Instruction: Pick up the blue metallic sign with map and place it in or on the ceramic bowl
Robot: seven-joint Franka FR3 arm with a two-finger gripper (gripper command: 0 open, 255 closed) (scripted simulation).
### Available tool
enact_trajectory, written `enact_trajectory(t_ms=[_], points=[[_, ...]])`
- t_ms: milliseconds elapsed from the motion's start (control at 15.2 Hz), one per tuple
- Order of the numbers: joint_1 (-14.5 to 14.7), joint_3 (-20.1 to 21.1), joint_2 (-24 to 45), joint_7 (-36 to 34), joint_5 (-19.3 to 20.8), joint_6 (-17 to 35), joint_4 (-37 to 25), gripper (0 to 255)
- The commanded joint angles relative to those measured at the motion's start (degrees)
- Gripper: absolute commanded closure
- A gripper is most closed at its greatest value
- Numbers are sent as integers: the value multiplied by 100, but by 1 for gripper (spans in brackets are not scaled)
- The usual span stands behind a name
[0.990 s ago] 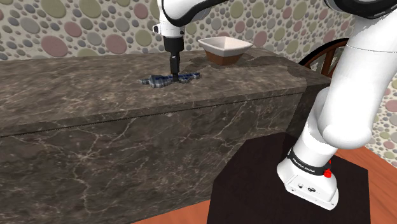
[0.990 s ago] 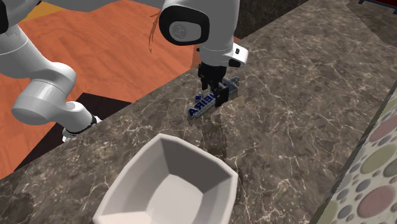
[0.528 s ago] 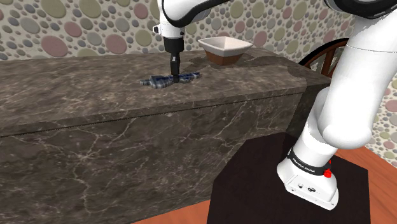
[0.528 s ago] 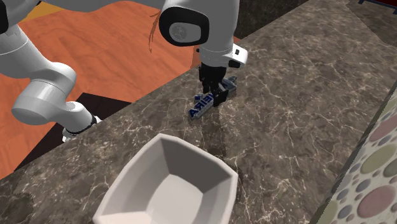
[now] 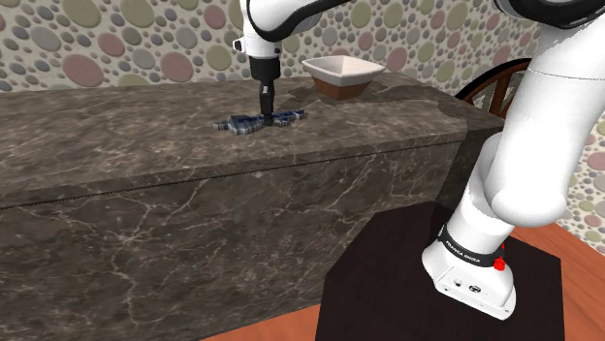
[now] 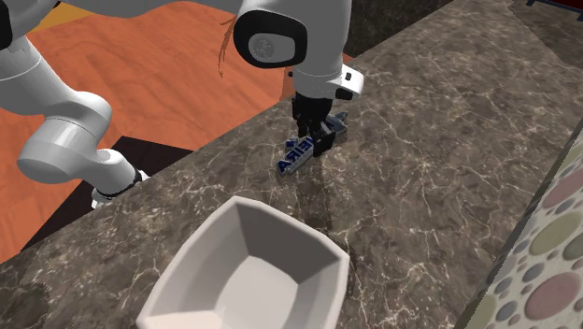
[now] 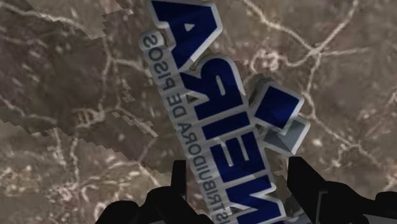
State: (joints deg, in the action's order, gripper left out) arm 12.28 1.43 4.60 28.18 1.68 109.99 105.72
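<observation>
**A:** Dark veined counter (image 5: 145, 155), spotted wallpaper (image 5: 116, 44) behind, and we have the gripper (image 6: 314, 148) right down on the blue sign (image 7: 216, 108). What's new?

**B:** The fingers (image 7: 180, 184) have drawn in. A second ago we see them standing wider. Now they're narrowed to the sign's width, and they look the same as half a second back, so we read the closing as finished.

**A:** So we have a grip?

**B:** We judge so. One finger sits against each long edge of the lettered plate, only partly closed because the sign fills the gap. Nothing else is touched.

**A:** And the sign itself?

**B:** Flat on the counter, not lifted yet. It lies well apart from the white bowl (image 5: 341, 76), off to the bowl's left in the shoulder view.

**A:** Meaning?

**B:** We think the grasp step is done. The lift and the carry across to the bowl are all ahead of us.
</observation>
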Motion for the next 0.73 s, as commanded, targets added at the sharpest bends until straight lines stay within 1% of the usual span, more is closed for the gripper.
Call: enact_trajectory(t_ms=[0,660], points=[[0,0,1,0,0,-1,0,255],[2,2,-73,19,-8,-754,-679,255]])
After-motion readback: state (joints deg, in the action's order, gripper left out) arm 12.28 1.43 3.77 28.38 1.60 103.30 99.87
